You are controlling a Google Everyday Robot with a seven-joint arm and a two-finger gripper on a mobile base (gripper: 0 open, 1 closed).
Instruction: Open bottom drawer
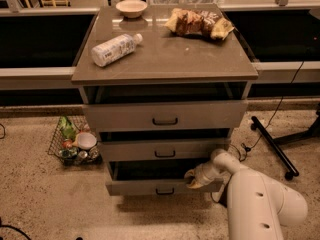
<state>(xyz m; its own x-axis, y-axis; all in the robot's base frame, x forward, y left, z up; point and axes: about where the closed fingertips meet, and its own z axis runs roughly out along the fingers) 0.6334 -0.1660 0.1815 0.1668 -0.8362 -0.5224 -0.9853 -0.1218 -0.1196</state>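
Observation:
The bottom drawer (pixel 145 186) is the lowest of three grey-brown drawers in the cabinet, with a small dark bar handle (pixel 164 191) at its centre. It stands pulled out a little, with a dark gap above its front. My gripper (pixel 192 179) on the white arm (pixel 260 204) reaches in from the right and rests at the drawer's top edge, right of the handle. The middle drawer (pixel 165 149) and top drawer (pixel 165 115) are also slightly out.
On the cabinet top (pixel 165 59) lie a plastic bottle (pixel 114 49), a bowl (pixel 131 7) and snack bags (pixel 200 22). A wire basket (pixel 72 143) with small items sits on the floor at the left. A black stand base (pixel 275 146) and cable lie at the right.

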